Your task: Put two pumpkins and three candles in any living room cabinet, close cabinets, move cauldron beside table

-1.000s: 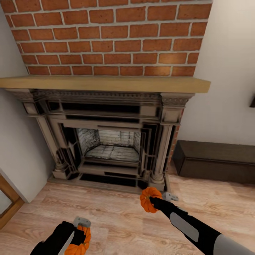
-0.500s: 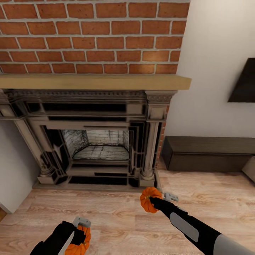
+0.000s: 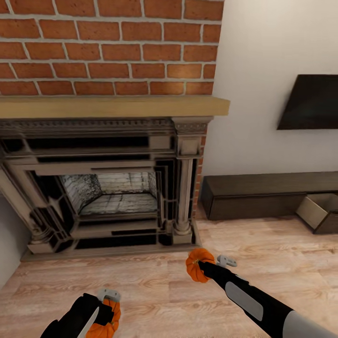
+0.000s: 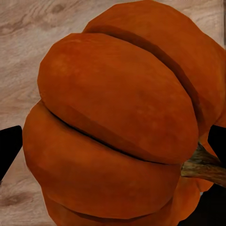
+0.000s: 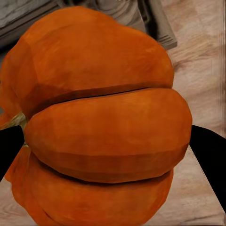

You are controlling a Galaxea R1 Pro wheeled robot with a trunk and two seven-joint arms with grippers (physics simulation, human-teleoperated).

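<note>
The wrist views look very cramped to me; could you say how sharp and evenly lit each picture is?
Left wrist view: the left pumpkin sits very close, evenly lit, its edges cropped, texture slightly soft. Right wrist view: the right pumpkin likewise, with shading in its grooves and no glare. Head view: sharp throughout, flat light, only faint shadows; the cabinet reads clearly.

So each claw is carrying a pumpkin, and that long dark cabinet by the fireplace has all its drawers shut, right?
Not quite. Each claw does carry a pumpkin, but the cabinet is not fully shut: the head view shows one drawer pulled open at its right end, its pale inside visible.
</note>
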